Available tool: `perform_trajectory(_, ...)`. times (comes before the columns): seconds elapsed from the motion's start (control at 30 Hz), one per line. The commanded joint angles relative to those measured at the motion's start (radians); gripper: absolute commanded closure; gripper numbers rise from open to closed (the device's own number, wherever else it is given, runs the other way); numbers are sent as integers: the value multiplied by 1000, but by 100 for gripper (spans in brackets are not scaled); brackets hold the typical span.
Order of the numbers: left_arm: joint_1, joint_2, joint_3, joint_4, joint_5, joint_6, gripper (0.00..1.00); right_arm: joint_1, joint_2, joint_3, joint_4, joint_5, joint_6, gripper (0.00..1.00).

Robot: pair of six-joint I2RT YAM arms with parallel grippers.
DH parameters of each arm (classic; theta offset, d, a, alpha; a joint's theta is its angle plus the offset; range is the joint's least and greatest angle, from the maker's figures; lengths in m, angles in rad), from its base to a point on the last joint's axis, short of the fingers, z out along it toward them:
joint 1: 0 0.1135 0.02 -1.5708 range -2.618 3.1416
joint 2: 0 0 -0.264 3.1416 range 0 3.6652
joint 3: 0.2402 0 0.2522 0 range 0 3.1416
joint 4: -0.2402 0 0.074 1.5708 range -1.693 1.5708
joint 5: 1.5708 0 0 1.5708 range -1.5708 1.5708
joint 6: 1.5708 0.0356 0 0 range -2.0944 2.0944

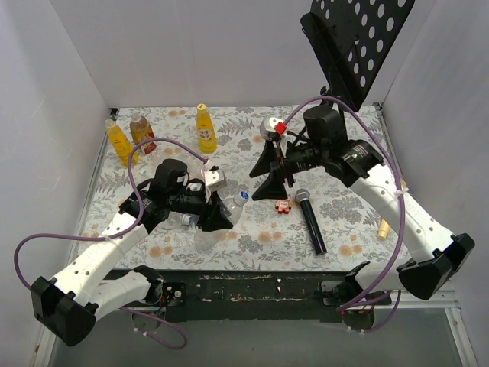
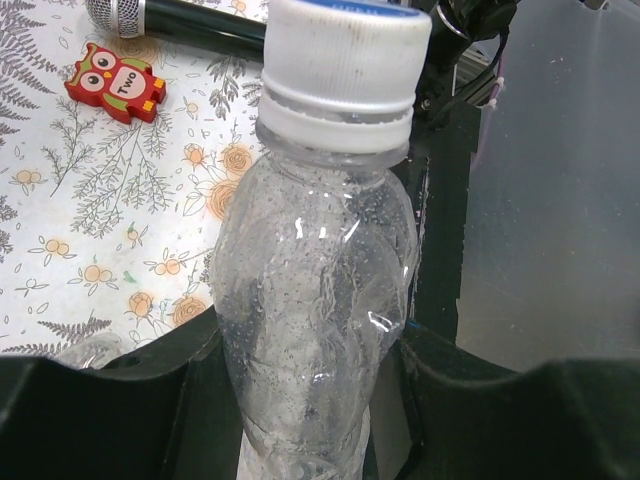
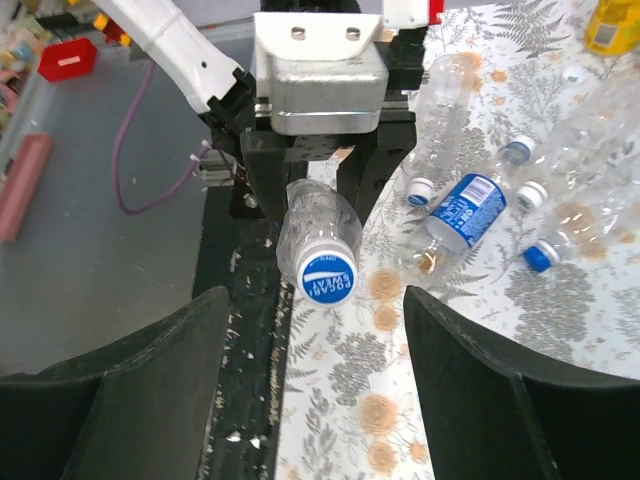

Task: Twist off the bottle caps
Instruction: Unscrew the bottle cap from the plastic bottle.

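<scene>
Left gripper clamps clear crumpled plastic bottle by its body. Right gripper spread wide, flanking its white blue-topped screw cap, apparently not touching.

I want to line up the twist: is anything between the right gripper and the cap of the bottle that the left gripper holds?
Nothing visible. The cap on the clear bottle clamped in the left gripper points straight at the open right gripper, with only air between them.
</scene>
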State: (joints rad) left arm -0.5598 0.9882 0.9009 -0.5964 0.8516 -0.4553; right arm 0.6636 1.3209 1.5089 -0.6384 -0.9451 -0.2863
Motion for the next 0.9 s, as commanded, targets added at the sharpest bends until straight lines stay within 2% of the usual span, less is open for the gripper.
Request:
perform_trajectory(0.0, 3, -14, -2, 24, -9, -13, 100, 22, 50, 7, 56, 31, 164, 24)
perform_trajectory(0.13, 3, -13, 4, 26, -20, -17, 100, 77, 104, 43, -3, 100, 125, 29)
perform_trajectory(0.23, 3, -13, 9, 26, -29, -17, 100, 106, 129, 63, -29, 138, 101, 37)
perform_trajectory(0.33, 3, -8, 9, 26, -34, -17, 100, 113, 149, 106, -75, 131, 62, 65)
perform_trajectory(0.43, 3, -8, 6, 26, -36, -14, 100, 117, 161, 145, -131, 114, -5, 97)
perform_trajectory(0.5, 3, -8, 6, 23, -36, -13, 100, 119, 163, 169, -174, 89, -94, 99)
perform_trajectory(0.6, 3, -6, 6, 18, -26, -6, 100, 120, 167, 227, -321, -2, -398, 99)
perform_trajectory(0.7, 3, 0, 7, 14, 1, 0, 100, 122, 167, 264, -617, -81, -995, 99)
perform_trajectory(0.73, 3, 1, 7, 12, 9, 1, 100, 123, 160, 254, -641, -69, -1137, 99)
perform_trajectory(0.8, 3, 4, 4, 10, 15, 4, 100, 134, 129, 206, -583, -8, -1264, 99)
perform_trajectory(0.87, 3, 7, 6, 10, 15, 6, 100, 146, 124, 192, -550, 58, -1303, 99)
